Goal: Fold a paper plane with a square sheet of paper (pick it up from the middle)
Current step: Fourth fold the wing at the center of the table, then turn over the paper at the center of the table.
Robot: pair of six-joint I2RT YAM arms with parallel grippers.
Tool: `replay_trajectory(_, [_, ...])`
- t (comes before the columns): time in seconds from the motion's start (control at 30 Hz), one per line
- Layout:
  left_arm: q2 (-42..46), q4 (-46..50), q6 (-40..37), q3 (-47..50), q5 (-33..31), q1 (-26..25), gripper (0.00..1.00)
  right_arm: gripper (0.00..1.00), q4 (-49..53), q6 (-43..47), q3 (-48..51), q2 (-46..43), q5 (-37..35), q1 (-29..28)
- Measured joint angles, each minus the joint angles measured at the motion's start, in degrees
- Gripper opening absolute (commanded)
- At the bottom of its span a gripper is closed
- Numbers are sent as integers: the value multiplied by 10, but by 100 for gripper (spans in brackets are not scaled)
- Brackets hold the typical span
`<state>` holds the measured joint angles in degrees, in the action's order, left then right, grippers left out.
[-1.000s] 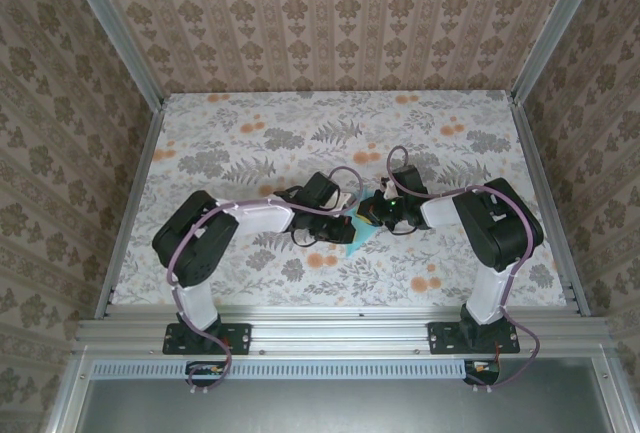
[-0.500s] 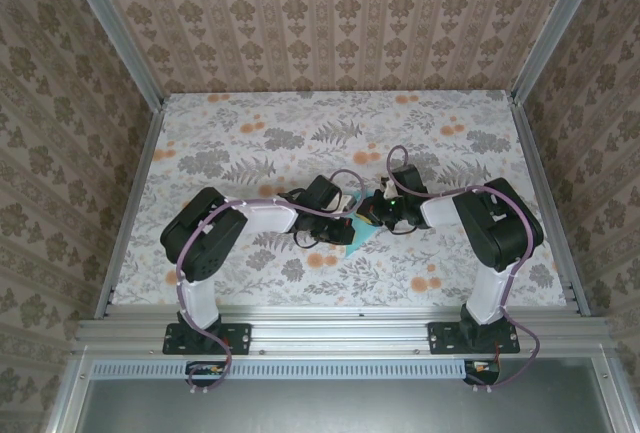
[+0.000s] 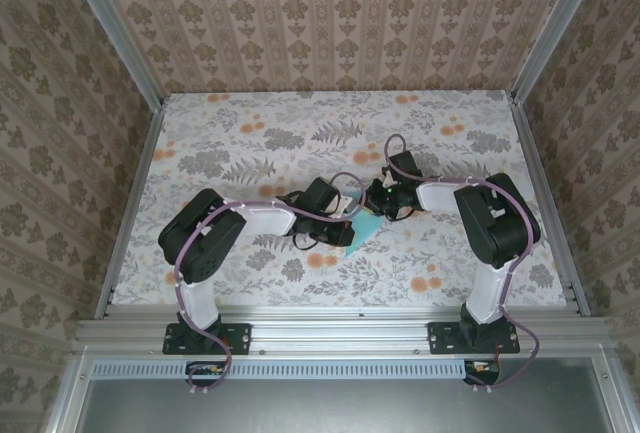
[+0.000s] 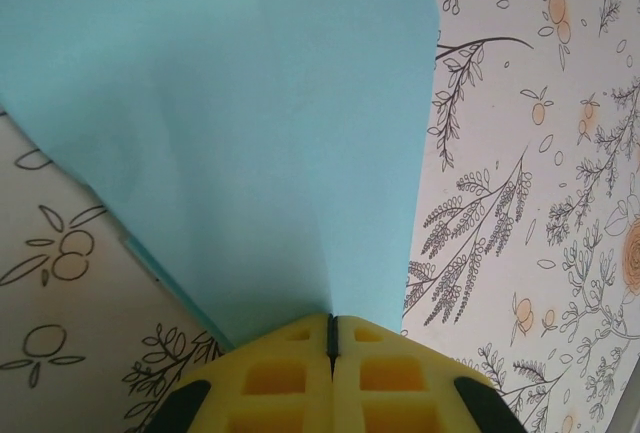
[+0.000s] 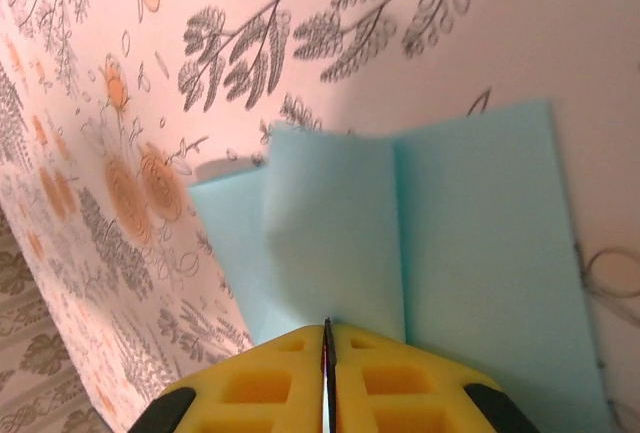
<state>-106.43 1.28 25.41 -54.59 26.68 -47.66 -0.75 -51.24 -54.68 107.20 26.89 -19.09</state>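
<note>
Seen from above, two robot arms reach in from the near edge of a floral tabletop (image 3: 250,153) and meet at its middle. Between them is a small light turquoise sheet of paper (image 3: 368,230), partly folded, close under both wrists.

The left pincer (image 3: 347,225) comes in from the left, and the right pincer (image 3: 381,211) comes in from the right, slightly farther back. The two are just beside each other, with the paper between them.

In the left wrist view, the left pincer (image 4: 332,318) has its yellow fingers (image 4: 275,378) pressed together with only a thin seam between them. The paper (image 4: 250,133) fans up and outward from that seam — it is pinched there. The tabletop (image 4: 530,203), printed with leaves and orange fruit, shows on either side.

In the right wrist view, the right pincer (image 5: 327,325) is slightly open, and its tips are at the near edge of the paper (image 5: 460,243). A straight crease runs down the sheet, dividing a lighter panel on the left from a shaded one on the right. The paper casts a soft shadow on the patterned tabletop (image 5: 150,73) beyond its left corner.
</note>
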Motion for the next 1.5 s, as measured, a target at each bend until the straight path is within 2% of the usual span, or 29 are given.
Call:
replay_trajectory(0.63, [7, -32, -12, 22, -1, 0, 0, 11, 70, 49, -73, 42, 3, 40])
replay_trajectory(0.93, [8, -36, -12, 25, 1, 0, 0, 12, 72, 75, -113, 68, -9, 89])
replay_trajectory(1.13, [8, -37, -12, 25, 2, 0, 0, 12, 75, 91, -120, 71, -13, 99])
replay_trajectory(1.23, [8, -37, -12, 24, 3, 0, 0, 15, 84, 99, -114, 54, -16, 102])
replay_trajectory(1.4, [5, -29, -12, 18, 7, 1, 0, 25, 87, 107, -64, -29, 7, 104])
replay_trajectory(1.5, [4, -22, -12, 12, 11, 1, 4, 31, 86, 108, -34, -73, 33, 97])
